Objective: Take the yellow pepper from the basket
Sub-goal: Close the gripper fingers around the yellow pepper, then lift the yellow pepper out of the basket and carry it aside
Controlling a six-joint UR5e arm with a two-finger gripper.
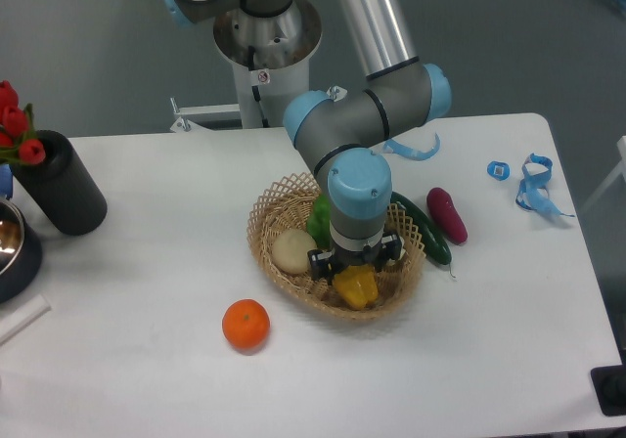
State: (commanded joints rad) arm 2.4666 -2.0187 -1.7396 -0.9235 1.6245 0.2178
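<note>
The gripper [356,274] sits right on top of the yellow pepper [356,287] in the basket [269,225], but honestly can't tell if the fingers are clamped.

High front view, facing table [147,379], seemingly mid-range.

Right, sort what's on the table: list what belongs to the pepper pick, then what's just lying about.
Belongs to the job: yellow pepper, basket, gripper.

Lying about: orange, beige ball, green vegetable, cucumber, purple eggplant, black cylinder, blue strap.
</note>
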